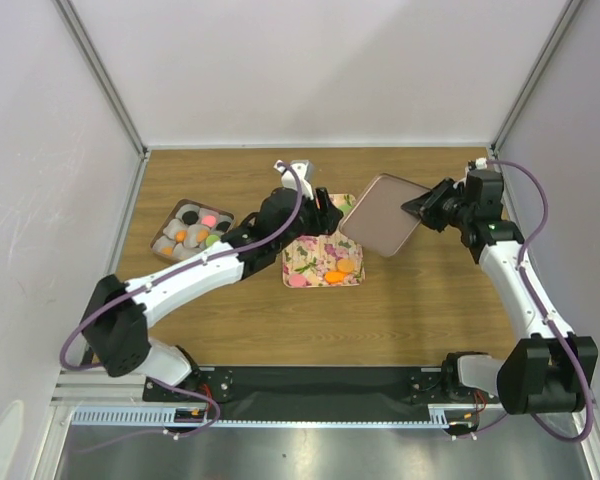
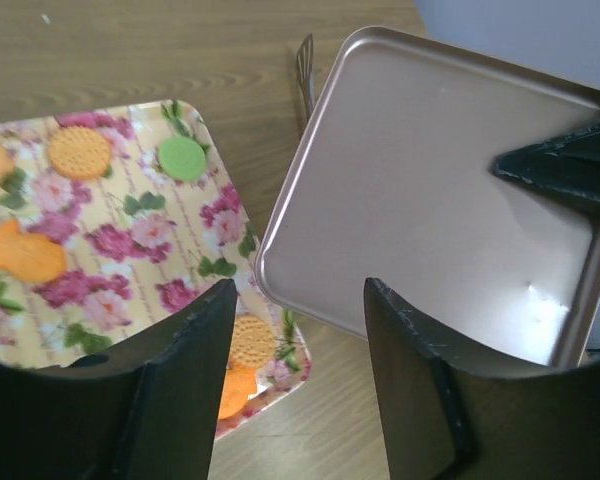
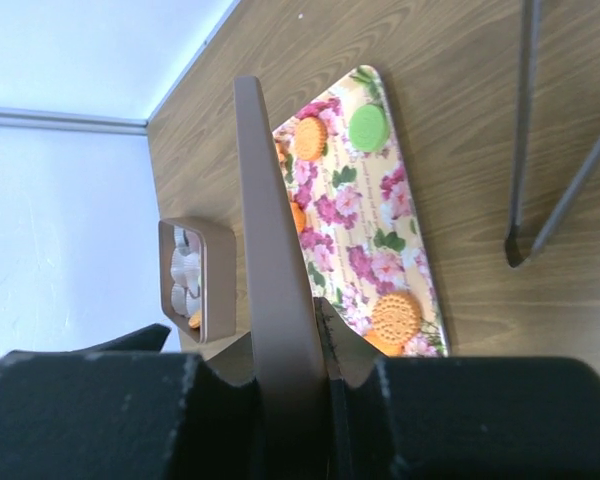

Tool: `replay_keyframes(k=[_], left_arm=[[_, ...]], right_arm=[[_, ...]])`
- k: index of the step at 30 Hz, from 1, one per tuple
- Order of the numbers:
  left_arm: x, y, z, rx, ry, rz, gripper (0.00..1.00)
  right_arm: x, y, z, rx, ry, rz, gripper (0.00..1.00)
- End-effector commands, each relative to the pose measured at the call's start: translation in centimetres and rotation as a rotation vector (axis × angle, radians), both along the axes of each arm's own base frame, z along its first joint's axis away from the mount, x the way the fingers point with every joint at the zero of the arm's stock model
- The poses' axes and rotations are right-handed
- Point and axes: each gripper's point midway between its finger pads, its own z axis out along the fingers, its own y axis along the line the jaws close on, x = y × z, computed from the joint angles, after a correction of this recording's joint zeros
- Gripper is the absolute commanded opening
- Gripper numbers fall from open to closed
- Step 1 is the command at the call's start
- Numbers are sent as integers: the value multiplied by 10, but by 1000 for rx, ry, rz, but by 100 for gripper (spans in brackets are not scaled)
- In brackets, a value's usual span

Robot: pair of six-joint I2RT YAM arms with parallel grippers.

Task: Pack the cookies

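Several cookies lie on the floral tray (image 1: 310,262): orange rounds (image 2: 79,152), a green one (image 2: 182,158) and more orange ones (image 1: 340,266). Other cookies, pink (image 1: 209,219), orange, green and black, sit in paper cups in the brown box (image 1: 172,218). My left gripper (image 2: 300,295) is open and empty, above the tray's right edge and the corner of a rose-gold lid (image 2: 420,200). My right gripper (image 1: 420,208) is shut on the lid's (image 1: 380,215) right edge and holds it tilted, its low corner near the tray. The lid shows edge-on in the right wrist view (image 3: 265,220).
Metal tongs (image 3: 540,150) lie on the wooden table right of the tray, also in the left wrist view (image 2: 305,75). The brown box (image 3: 205,280) stands left of the tray. White walls close in the back and both sides.
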Motion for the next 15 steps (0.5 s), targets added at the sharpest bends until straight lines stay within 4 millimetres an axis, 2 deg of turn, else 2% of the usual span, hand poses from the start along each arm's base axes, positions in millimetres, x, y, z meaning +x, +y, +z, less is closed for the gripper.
replay_keyframes(k=[1, 3, 4, 5, 6, 7, 8, 9, 10, 12, 13, 14, 15], left_arm=[[-7, 20, 28, 40, -136, -10, 63], [-15, 24, 34, 68, -185, -30, 70], [-20, 30, 26, 126, -233, -45, 73], [-27, 38, 40, 126, -297, -34, 77], [-36, 38, 42, 145, -339, -29, 82], [-41, 42, 41, 158, -369, -28, 85], [-45, 48, 35, 168, -403, -26, 87], [-50, 55, 43, 151, -432, -10, 89], [-53, 62, 33, 178, -445, -4, 89], [-61, 69, 47, 165, -522, 12, 90], [-61, 81, 38, 255, -566, 47, 90], [-69, 79, 51, 234, -633, 62, 90], [-72, 83, 54, 256, -675, 81, 90]], right_arm=[[18, 10, 38, 27, -99, 12, 0], [23, 19, 47, 42, -107, 31, 0], [25, 23, 52, 52, -110, 38, 0], [30, 29, 49, 58, -94, 48, 0], [32, 40, 63, 67, -116, 72, 0], [34, 46, 67, 72, -117, 82, 0], [39, 53, 63, 71, -99, 90, 0], [39, 65, 67, 62, -97, 104, 0], [44, 71, 81, 66, -117, 108, 0], [51, 84, 80, 55, -94, 115, 0], [52, 97, 95, 61, -121, 136, 0], [52, 103, 97, 60, -109, 143, 1], [58, 109, 90, 58, -86, 148, 1]])
